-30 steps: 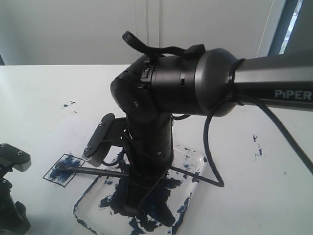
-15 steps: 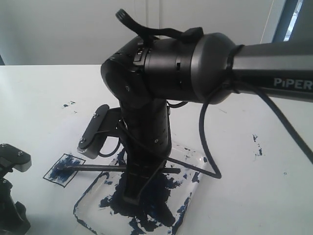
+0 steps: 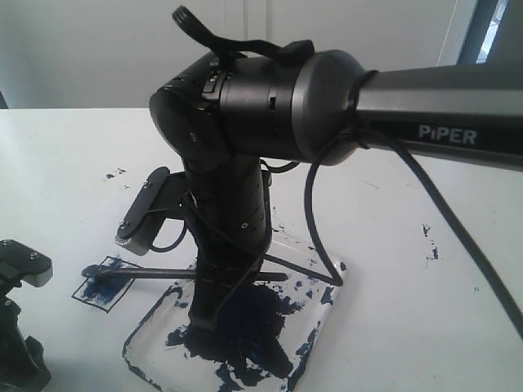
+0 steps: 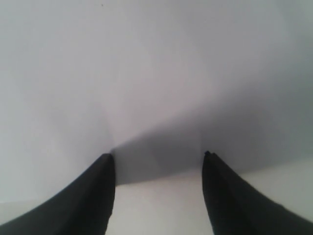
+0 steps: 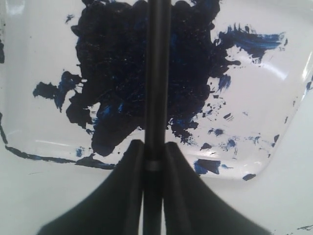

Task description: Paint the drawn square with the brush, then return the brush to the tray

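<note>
The brush (image 3: pixel 147 273) lies almost level, and its clotted tip rests at the far-left edge of the drawn square (image 3: pixel 98 292), which is streaked dark blue inside. My right gripper (image 3: pixel 204 314) points down over the tray (image 3: pixel 327 304) and is shut on the brush shaft. In the right wrist view the fingers (image 5: pixel 132 161) of the right gripper (image 5: pixel 152 146) clamp the brush (image 5: pixel 159 73) above the tray (image 5: pixel 266 93) and its big navy blot. My left gripper (image 4: pixel 157 155) is open over bare white surface, with nothing between its fingers.
Part of the left arm (image 3: pixel 20 273) stands at the lower left, close to the square. Small paint specks (image 3: pixel 114 174) mark the white table at the left, and others (image 3: pixel 429 241) at the right. The right arm's cable (image 3: pixel 327 245) loops over the tray.
My right arm has shifted left with the brush. The brush tip slid from inside the square to its left edge. The left gripper has not moved.
</note>
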Robot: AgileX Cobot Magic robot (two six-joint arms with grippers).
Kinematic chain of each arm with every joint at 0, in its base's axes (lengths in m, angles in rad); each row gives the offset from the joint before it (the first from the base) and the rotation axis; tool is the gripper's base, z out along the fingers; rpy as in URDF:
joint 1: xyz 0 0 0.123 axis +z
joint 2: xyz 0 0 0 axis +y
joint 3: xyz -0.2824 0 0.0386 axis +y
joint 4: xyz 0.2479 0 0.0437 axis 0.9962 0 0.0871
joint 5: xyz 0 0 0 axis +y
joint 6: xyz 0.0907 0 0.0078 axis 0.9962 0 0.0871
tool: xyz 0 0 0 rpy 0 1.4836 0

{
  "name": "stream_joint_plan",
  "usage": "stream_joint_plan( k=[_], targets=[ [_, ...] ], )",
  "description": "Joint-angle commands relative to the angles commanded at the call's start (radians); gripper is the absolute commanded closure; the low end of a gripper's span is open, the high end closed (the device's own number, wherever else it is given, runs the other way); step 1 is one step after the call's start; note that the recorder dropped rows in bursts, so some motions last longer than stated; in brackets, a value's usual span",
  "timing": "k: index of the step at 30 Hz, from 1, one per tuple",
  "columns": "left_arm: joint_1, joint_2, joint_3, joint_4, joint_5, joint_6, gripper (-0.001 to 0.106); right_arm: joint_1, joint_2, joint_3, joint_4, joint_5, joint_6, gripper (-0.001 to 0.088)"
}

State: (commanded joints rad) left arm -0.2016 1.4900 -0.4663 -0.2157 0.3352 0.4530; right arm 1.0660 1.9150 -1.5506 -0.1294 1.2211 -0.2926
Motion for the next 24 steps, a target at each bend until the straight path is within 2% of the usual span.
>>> stream_joint_plan(
  k=[24],
  targets=[
    [0.0,0.0,0.0,0.0,0.0,0.0,0.047,0.0,0.0,0.006,0.004,0.0,0.029,0.0868]
  ],
)
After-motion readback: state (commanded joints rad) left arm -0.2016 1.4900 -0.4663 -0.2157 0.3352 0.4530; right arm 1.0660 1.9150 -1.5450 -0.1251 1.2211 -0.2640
